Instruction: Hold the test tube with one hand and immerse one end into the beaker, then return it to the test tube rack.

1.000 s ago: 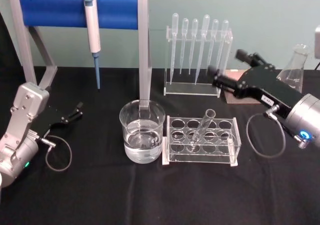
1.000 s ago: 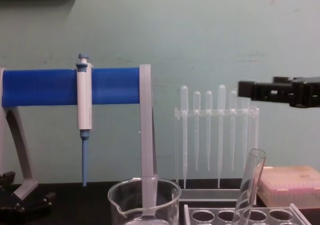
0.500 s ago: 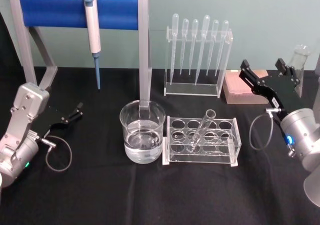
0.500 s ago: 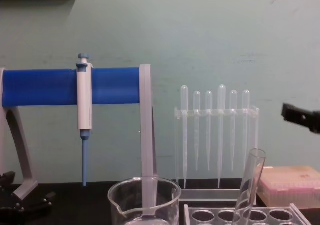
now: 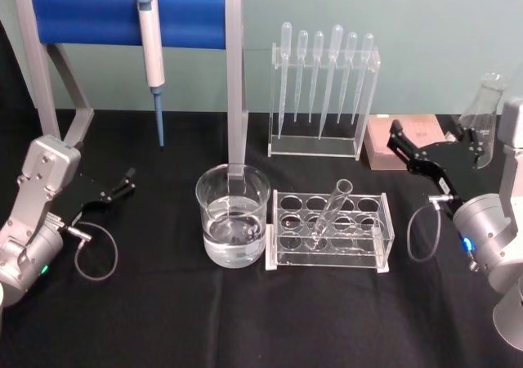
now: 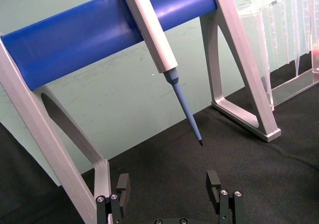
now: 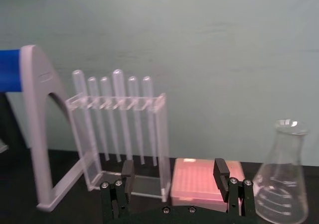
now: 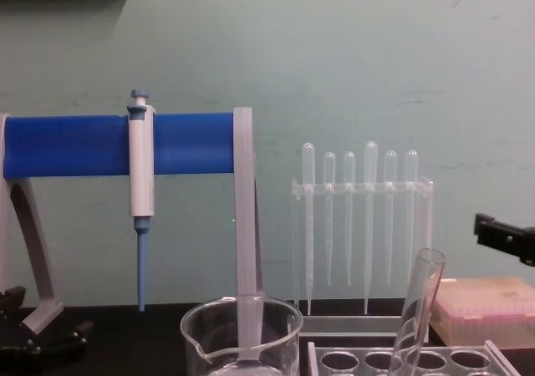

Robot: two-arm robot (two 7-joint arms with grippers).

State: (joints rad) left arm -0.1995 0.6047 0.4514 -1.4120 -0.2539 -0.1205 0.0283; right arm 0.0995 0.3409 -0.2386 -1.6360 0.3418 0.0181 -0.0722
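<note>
Leaning in its rack [image 5: 330, 230], the test tube [image 5: 330, 211] looks slippery, fragile — grip below the rim; right gripper [image 5: 431, 149] jaws open, empty.

**Silver wrists, black grippers**

Both arms end in silver cylindrical wrists with black grippers. The left gripper [image 5: 124, 181] sits behind a boxy grey link; the right gripper [image 5: 431, 145] wears a small white label. Each wrist trails a thin looped cable (a lit dot glows beside it). Silver screws stud the finger mounts.
</note>
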